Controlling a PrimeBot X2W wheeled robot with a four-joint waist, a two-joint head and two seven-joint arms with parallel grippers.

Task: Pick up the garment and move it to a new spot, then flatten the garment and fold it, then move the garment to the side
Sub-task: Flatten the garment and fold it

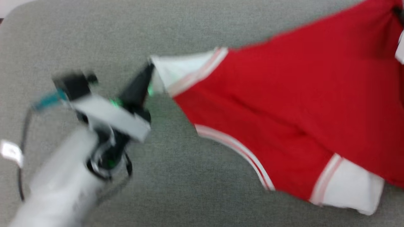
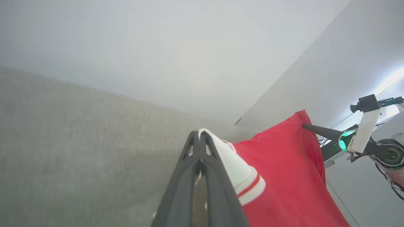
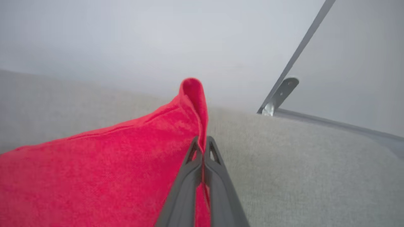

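In the head view, which is blurred, the garment [image 1: 284,94], a red jersey T-shirt, is spread over the right half of the grey cloth-covered table [image 1: 94,31], well apart from the table's rounded far-left corner. The left tool [image 1: 151,67] is closed on the tip of one white sleeve [image 1: 180,67] near the middle of the table. From there the cloth runs taut toward the far right, where a dark tip that I take for the right tool [image 1: 398,12] meets the red body. The second white sleeve [image 1: 350,186] and the striped neckline trim [image 1: 233,145] hang toward the near edge; whether they touch the table I cannot tell. In the left wrist view, the left tool [image 2: 199,134] has its two fingers pressed together on the sleeve [image 2: 233,164], and the red cloth [image 2: 284,164] goes across to the right tool [image 2: 304,126], which pinches a red corner above the table [image 2: 63,142]. In the right wrist view, the right tool [image 3: 203,140] is also pressed together, with a fold of the garment [image 3: 110,167] between its fingers and rising past their tips, over the table [image 3: 300,157] and before a metal bracket [image 3: 281,94] on the wall. I judge that two far-apart grips are taken so the shirt opens out under tension and can be carried to a new spot without bunching.
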